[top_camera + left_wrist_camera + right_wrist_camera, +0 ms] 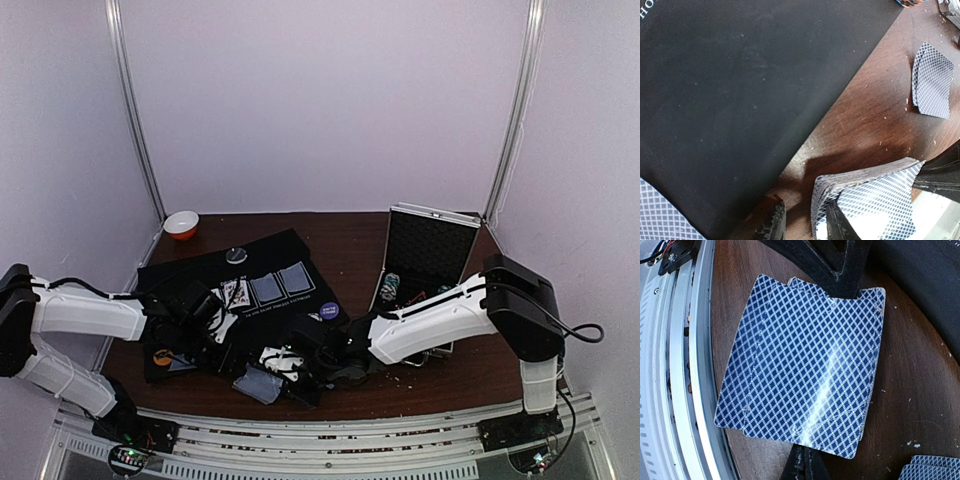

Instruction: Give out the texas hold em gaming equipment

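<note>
**Status: dealing underway, chips not started.**

Done so far, judged from top view:
- Mat (190, 275) laid on table (350, 240).
- 3 board cards (266, 288) in a row mid-mat. The left one looks face up, the other 2 are backs up.
- Discs are spread out: grey disc (236, 256) at the far edge of the mat, purple disc (329, 311) near its right corner, orange disc (162, 357) at near left, partly hidden by the L arm.
- Loose pair (932, 80) of cards lies backs up on bare wood, off the mat. Prob. one player's hand.

In hand:
- L gripper (200, 318) is over the near part of the mat. Jaws are part-way closed on the deck (875, 200), which is clear of the wood and throws a shadow below. The stack is thick and slightly splayed, so plenty of cards remain. A small gap shows beside one finger (774, 222), so I can't say how firm the grip is.
- R gripper (300, 365) is at the near edge of the table. Jaws are at the edge of the same thick deck, backs toward the cam. The deck hides the tips, so the exact pinch can't be told. It hangs over the wood, short of the frame rail, not yet set down.

Left to do (est.):
- Place the next hand, and any further hands from the deck.
- Chips (390, 287) still sit in the open case (430, 240); none seen on the mat or at any seat. This looks like the biggest remaining chunk.
- Bowl (181, 224) is at the far left corner.

Rough progress: about midway, discs + some cards out.
</note>
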{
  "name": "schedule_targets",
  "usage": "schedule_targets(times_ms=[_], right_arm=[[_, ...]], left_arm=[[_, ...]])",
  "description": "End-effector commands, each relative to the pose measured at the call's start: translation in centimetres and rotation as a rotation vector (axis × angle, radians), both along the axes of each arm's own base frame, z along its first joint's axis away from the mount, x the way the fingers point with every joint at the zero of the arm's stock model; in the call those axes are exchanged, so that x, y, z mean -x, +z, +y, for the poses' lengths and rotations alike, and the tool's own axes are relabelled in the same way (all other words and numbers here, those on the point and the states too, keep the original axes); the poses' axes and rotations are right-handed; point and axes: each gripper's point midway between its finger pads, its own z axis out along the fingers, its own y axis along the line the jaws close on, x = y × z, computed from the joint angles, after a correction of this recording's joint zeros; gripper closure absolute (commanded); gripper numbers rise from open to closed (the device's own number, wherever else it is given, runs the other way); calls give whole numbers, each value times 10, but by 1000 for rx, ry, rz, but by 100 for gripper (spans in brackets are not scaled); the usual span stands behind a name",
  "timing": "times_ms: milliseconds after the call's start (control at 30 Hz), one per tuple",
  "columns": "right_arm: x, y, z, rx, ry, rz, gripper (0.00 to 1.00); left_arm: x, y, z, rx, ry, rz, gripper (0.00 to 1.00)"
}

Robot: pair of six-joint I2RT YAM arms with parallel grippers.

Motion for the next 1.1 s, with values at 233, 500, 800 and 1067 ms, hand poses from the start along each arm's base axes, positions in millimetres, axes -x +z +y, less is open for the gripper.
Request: schedule_targets(times_ms=[233,500,800,1067], right_arm=[[-11,-5,5,3,-57,-6,100],[-7,7,-20,47,-11,-57,100],[-13,60,-49,37,-1,-140,98],[-130,202,-112,-189,-381,-427,56]], left_arm=[[7,-5,2,-1,-10,22,70],[-15,12,14,-91,36,-70,64],[-45,50,27,-153,84,-195,60],[-143,158,65,-145,277,-536,48]])
